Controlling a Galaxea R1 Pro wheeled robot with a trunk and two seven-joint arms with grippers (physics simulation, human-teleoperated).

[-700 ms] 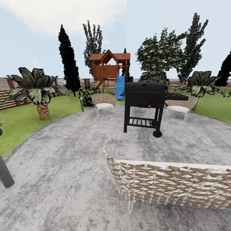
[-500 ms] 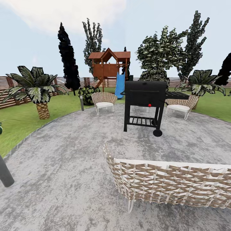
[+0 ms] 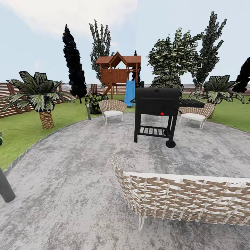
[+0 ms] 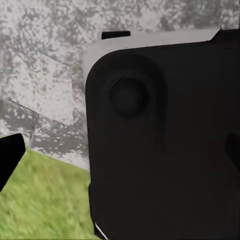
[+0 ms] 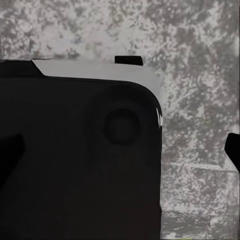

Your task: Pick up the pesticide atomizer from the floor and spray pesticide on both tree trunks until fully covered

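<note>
No atomizer located; the way to it cannot be judged.

Head view: a black grill (image 3: 157, 114) is seen mid-paving (image 3: 69, 180), leafy trees (image 3: 173, 59) behind it. Wrist views: paving beside the robot's dark base (image 4: 165, 145); whether either hand is spread cannot be told.

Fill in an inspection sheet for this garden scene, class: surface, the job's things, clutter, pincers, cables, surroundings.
Surface: grey stone paving, curved edge meeting the grass lawn.
Job's things: atomizer, nothing seen; thick bare trunks, nothing seen.
Clutter: black barbecue grill on the paving; woven sofa back nearest the camera; two wicker chairs behind the grill.
Pincers: open or shut cannot be told.
Cables: nothing seen.
Surroundings: slatted wooden fence, playhouse with blue slide, short palm, dark cypress.
</note>
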